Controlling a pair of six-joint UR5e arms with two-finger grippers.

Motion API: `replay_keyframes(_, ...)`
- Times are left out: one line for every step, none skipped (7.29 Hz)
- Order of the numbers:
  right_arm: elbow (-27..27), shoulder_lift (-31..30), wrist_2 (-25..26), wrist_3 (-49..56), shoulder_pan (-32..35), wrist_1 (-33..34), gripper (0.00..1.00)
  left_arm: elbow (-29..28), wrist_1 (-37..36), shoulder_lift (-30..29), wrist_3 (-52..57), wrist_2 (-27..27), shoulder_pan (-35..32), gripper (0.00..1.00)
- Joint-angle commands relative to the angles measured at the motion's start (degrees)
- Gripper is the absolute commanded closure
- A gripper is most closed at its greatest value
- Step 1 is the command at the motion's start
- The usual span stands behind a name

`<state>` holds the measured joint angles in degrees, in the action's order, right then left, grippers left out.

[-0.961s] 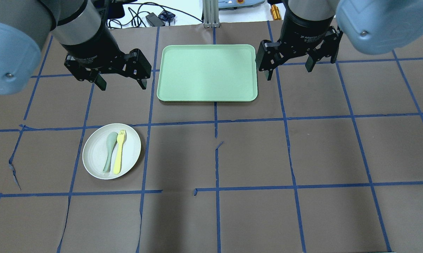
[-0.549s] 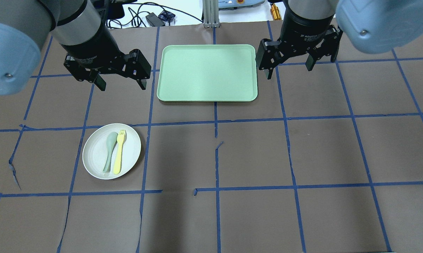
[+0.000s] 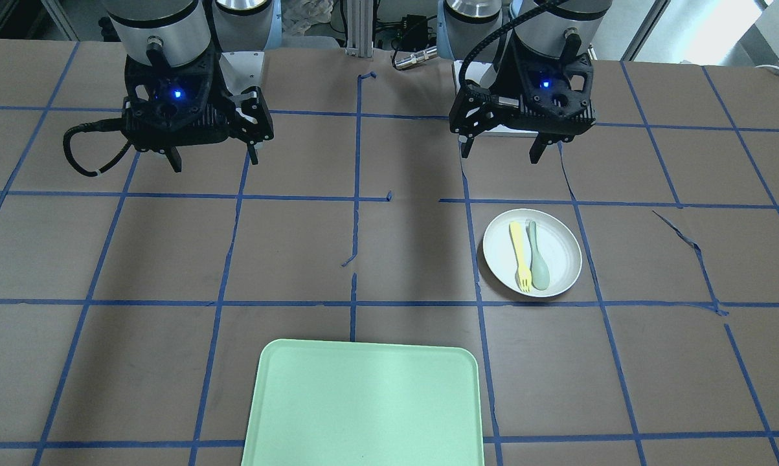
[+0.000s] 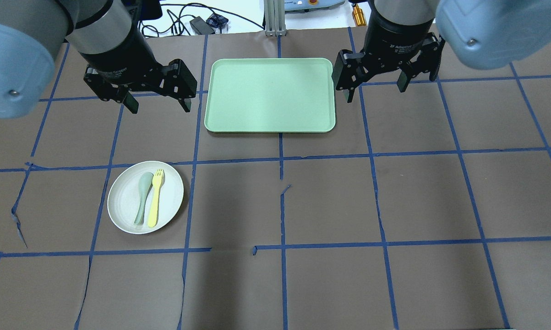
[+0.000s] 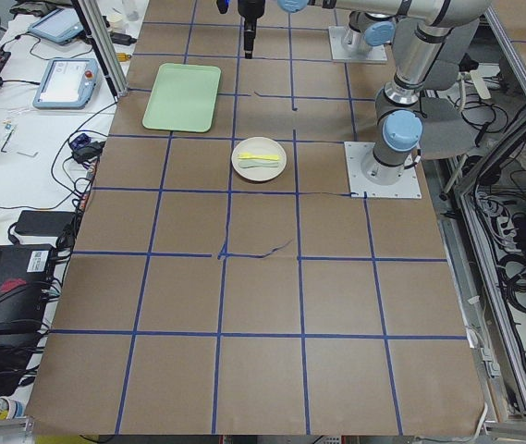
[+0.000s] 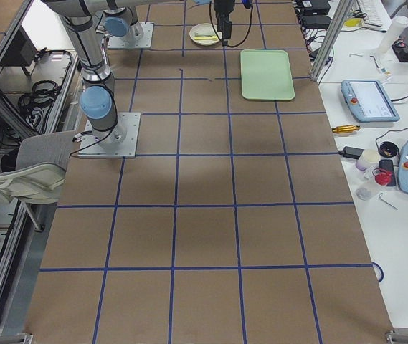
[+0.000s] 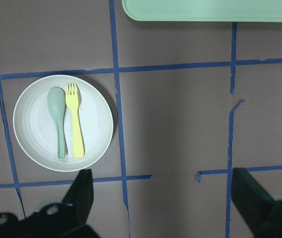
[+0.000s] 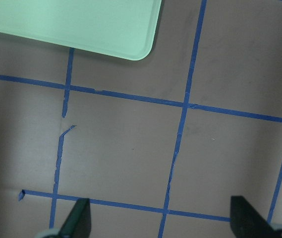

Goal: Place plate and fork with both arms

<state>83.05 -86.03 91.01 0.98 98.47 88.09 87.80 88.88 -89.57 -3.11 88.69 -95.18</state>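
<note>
Grey-green spoon (image 4: 142,195) lies right beside the fork (image 4: 155,201) on the plate (image 4: 123,201); left tool (image 4: 160,106) and right tool (image 4: 376,93) hang spread.

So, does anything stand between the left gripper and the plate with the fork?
Nothing visible does. Only bare table lies between the open left gripper and the plate. On the plate, a spoon lies close beside the fork, which may crowd a grasp.

Off-white plate (image 4: 119,201), pale-yellow fork (image 4: 155,202), grey-green spoon (image 4: 144,183), mint-green tray (image 4: 270,95)
</note>
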Motion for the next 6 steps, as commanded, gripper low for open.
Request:
replay_keyframes(-0.3, 0.1, -0.1, -0.1, 0.0, 0.2, 0.0, -0.5, -0.4, -0.2, 0.2, 1.3, 0.1, 0.0)
replay_keyframes(-0.3, 0.1, -0.2, -0.1, 0.0, 0.2, 0.0, 0.0, -0.4, 0.0, 0.1, 1.3, 0.0, 0.0)
replay_keyframes(-0.4, 0.2, 0.0, -0.2, 0.0, 0.6, 0.0, 0.2, -0.4, 0.1, 0.1, 1.3, 0.0, 0.0)
replay_keyframes(-0.4, 0.2, -0.2, -0.4, 0.0, 0.8, 0.0, 0.2, -0.3, 0.2, 0.1, 1.3, 0.1, 0.0)
replay_keyframes(-0.3, 0.2, -0.1, -0.6, 0.0, 0.8, 0.0, 0.2, -0.3, 0.2, 0.2, 1.4, 0.0, 0.0)
replay_keyframes(-0.3, 0.2, 0.1, -0.6, 0.0, 0.8, 0.0, 0.3, -0.3, 0.5, 0.5, 1.4, 0.3, 0.0)
